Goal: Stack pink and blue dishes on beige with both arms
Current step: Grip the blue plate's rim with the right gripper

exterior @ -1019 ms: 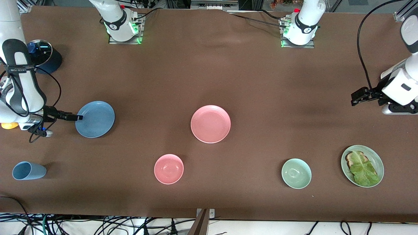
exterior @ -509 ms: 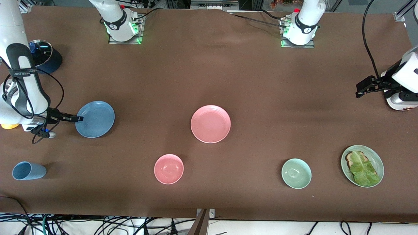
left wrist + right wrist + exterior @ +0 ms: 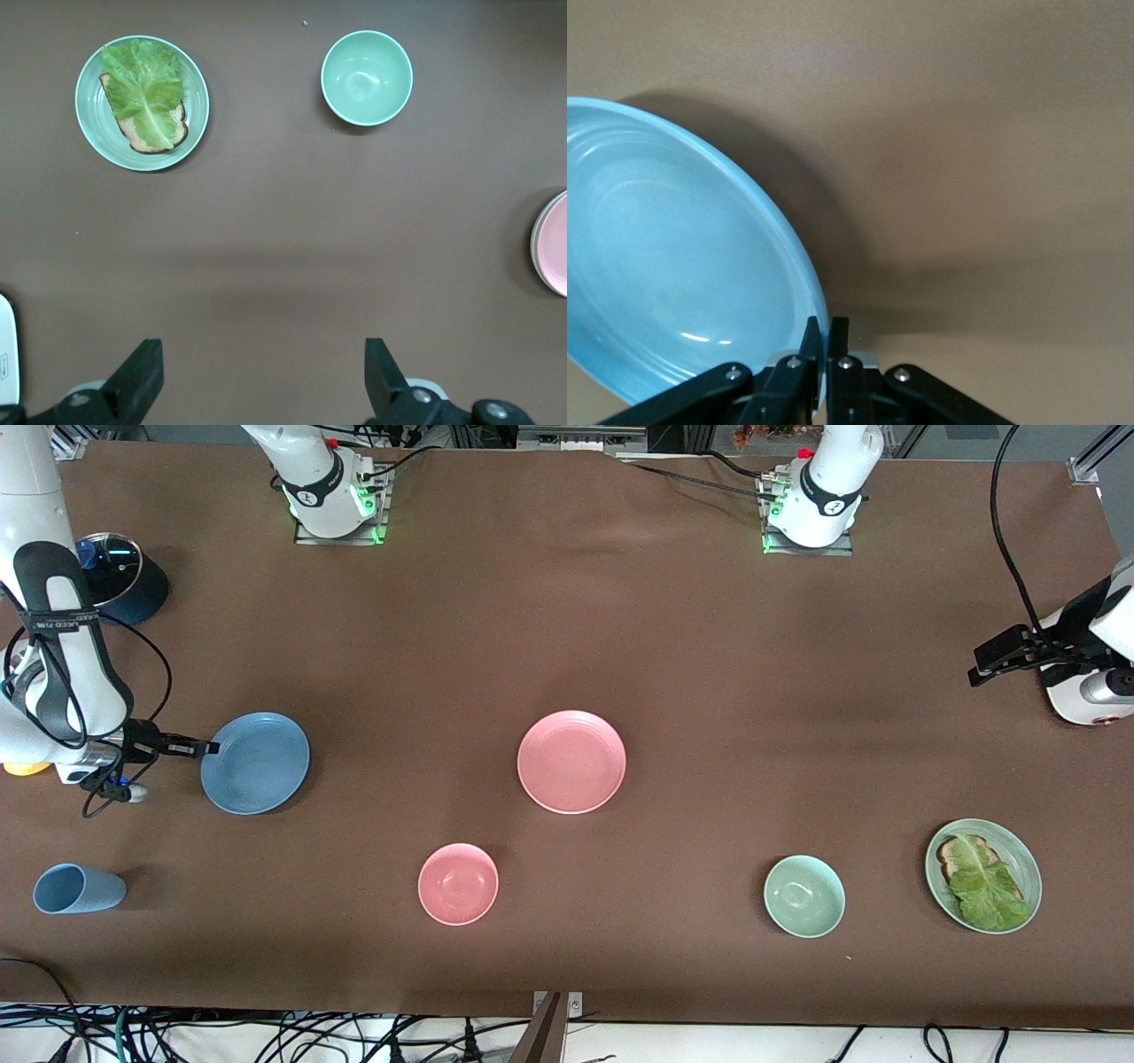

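Observation:
My right gripper (image 3: 208,748) is shut on the rim of the dusty blue plate (image 3: 255,763) near the right arm's end of the table. In the right wrist view the fingers (image 3: 827,332) pinch that rim, and the blue plate (image 3: 673,266) is tilted, with a shadow beneath it. The pale pink plate (image 3: 571,762) lies flat mid-table; its edge (image 3: 554,243) shows in the left wrist view. At the left arm's end, my left gripper (image 3: 983,662) hangs open over bare cloth, with nothing between its fingers (image 3: 263,350). No beige plate is in view.
A pink bowl (image 3: 458,884), a pale green bowl (image 3: 804,896) and a green plate (image 3: 1028,868) with toast and lettuce sit nearer the front camera. A blue cup (image 3: 78,888) lies near the right arm's end. A dark lidded pot (image 3: 120,576) stands near the bases.
The blue plate, held by the right gripper, has shifted slightly toward the front camera. The left arm has drawn back toward its end of the table and the bases.

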`<state>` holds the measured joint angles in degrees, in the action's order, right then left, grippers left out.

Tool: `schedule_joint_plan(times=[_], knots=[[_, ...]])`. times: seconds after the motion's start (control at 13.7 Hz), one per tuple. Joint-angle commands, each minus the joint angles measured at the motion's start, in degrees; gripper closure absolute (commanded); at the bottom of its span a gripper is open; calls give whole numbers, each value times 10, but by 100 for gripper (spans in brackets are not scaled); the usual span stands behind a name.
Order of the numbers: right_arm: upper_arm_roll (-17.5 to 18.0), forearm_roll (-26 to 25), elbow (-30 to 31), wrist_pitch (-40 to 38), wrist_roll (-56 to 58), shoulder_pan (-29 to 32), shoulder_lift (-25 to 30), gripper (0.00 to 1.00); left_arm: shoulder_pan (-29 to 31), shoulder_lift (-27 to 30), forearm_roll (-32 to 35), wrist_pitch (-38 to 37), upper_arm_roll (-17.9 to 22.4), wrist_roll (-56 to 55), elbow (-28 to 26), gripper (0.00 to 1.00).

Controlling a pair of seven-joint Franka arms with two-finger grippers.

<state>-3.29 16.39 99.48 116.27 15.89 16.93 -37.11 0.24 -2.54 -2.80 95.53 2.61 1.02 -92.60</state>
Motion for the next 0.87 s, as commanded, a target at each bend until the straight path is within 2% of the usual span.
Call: schedule_joint_plan(times=[0.0,0.15,0.36,0.66,0.8], knots=[[9,10,-41,-68,4,5,-3,100,7,17,-7,-17,-7,7,13,0],[17,22,-58,-117,-2,2,5,100,6,25,-8,-25,-8,5,11,0],[58,27,-62,-155,-58,0,35,100,1,29,-8,-29,-8,4,7,0],[165,20,-62,-167,-245,-1,80,100,-2,45,-12,-50,-8,6,9,0],[209,17,-63,-156,-291,-3,85,100,-14,45,-9,-50,-8,8,11,0]])
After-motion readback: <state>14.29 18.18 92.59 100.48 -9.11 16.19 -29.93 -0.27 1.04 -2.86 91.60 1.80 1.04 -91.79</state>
